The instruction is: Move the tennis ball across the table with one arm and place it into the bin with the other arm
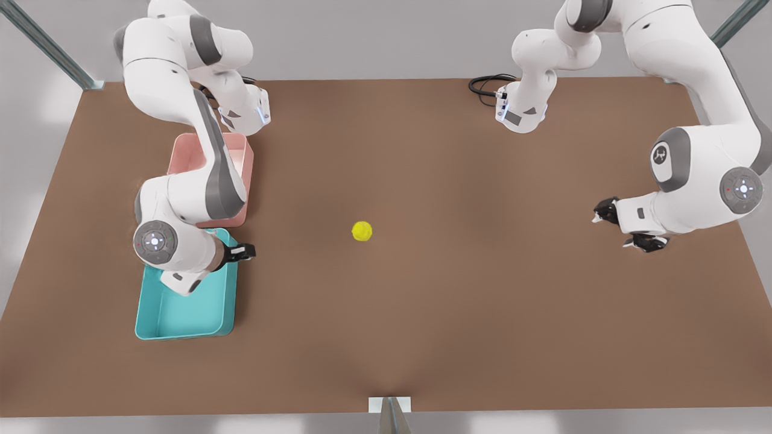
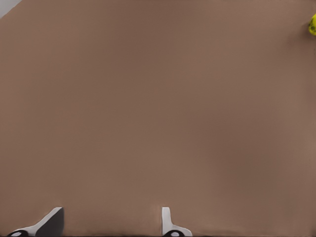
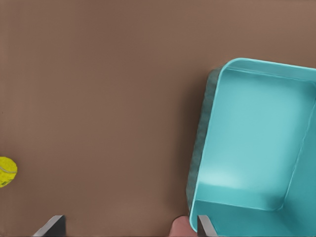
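The tennis ball (image 1: 362, 231) (image 2: 312, 24) (image 3: 7, 171) lies alone near the middle of the brown table (image 1: 434, 313). The teal bin (image 1: 181, 314) (image 3: 247, 148) sits at the front view's left and holds nothing. My right gripper (image 1: 240, 252) (image 3: 127, 229) hovers over the bin's rim on the ball's side, fingers open and holding nothing. My left gripper (image 1: 612, 230) (image 2: 108, 227) hangs open over bare table at the front view's right, far from the ball.
A pink tray (image 1: 193, 154) stands just behind the teal bin, partly covered by the right arm. A black cable (image 1: 485, 84) loops at the table's back edge. Bare tabletop stretches between the ball and each gripper.
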